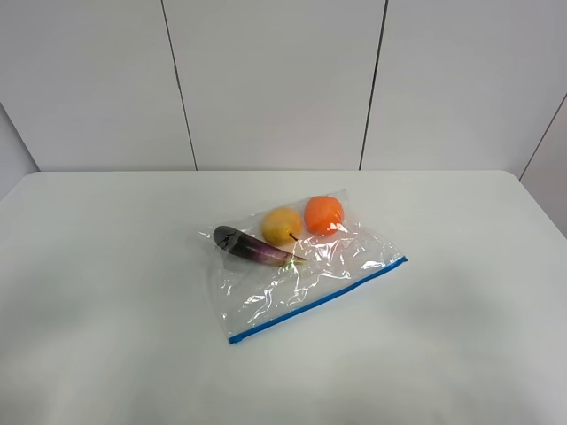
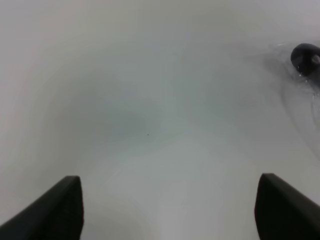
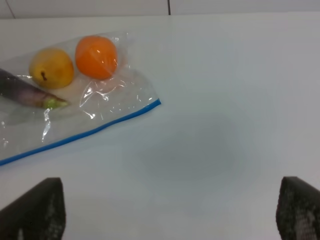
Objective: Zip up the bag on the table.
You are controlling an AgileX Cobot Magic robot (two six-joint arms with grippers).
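The clear crinkly bag [image 1: 341, 257] lies flat near the middle of the white table [image 1: 106, 283], its blue zipper strip [image 1: 319, 300] along the near edge. Inside it are a purple eggplant [image 1: 248, 246], a yellow fruit [image 1: 282, 225] and an orange [image 1: 323, 214]. Neither arm shows in the exterior high view. My left gripper [image 2: 170, 210] hangs open over bare table, with the eggplant's dark end [image 2: 305, 59] at the frame's edge. Open too, my right gripper [image 3: 167, 212] hovers apart from the bag [image 3: 107, 97] and the zipper strip [image 3: 85, 134].
A panelled white wall [image 1: 275, 80] rises behind the table's far edge. The table's right end [image 1: 532, 190] narrows toward the back corner. White tabletop surrounds the bag on all sides.
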